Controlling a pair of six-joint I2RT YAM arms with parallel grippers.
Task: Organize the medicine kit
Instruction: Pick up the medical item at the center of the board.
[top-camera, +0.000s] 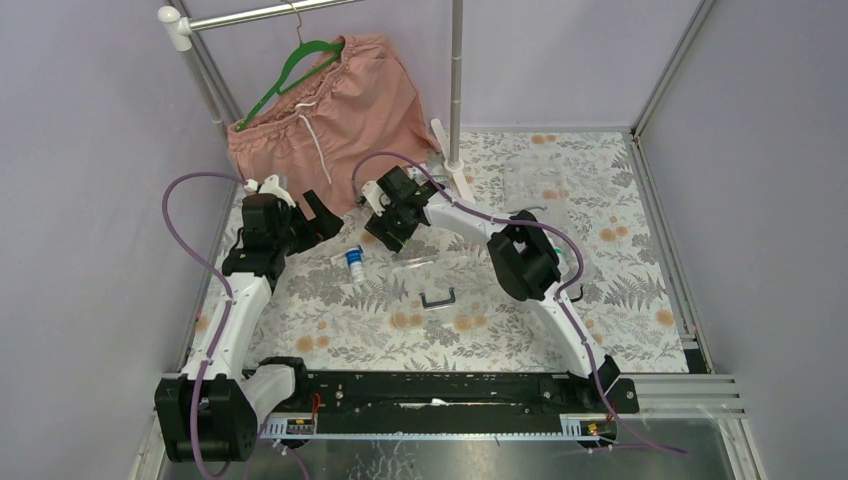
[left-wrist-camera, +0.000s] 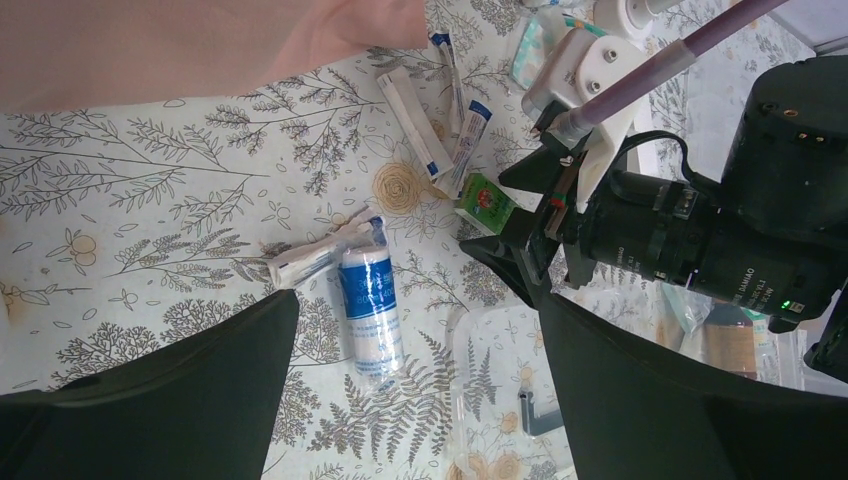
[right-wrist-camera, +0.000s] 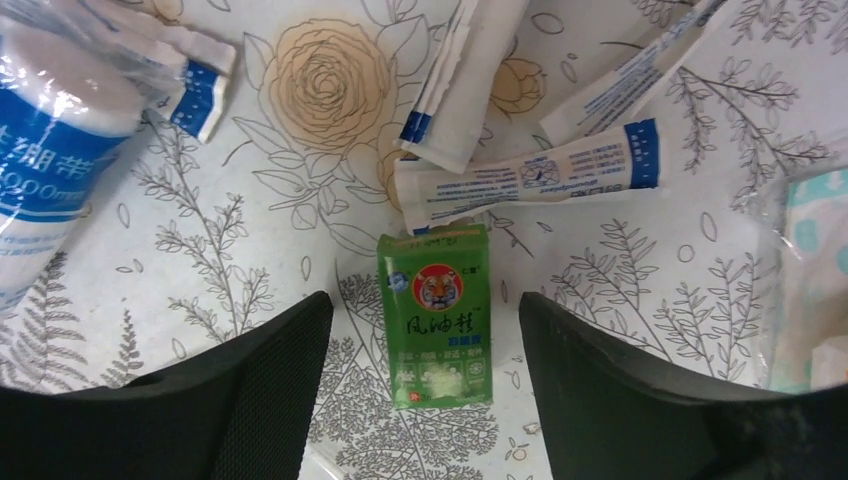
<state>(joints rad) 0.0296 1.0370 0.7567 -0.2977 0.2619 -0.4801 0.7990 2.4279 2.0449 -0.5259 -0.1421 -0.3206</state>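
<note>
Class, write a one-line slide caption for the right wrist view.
Open right gripper straddles a green box, with white sachets just beyond.

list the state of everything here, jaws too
green box: lying flat between right jaws, not gripped
bandage roll: wrapped, on its side
sachets: loose, lying flat
clear box: flat, open or shut unclear
shorts: hanging up
left jaws: open, empty
right jaws: open, empty

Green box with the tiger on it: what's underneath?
Only the leaf-print table cover shows around the green box; its top end meets a white sachet. Whatever lies beneath the box is covered.
</note>
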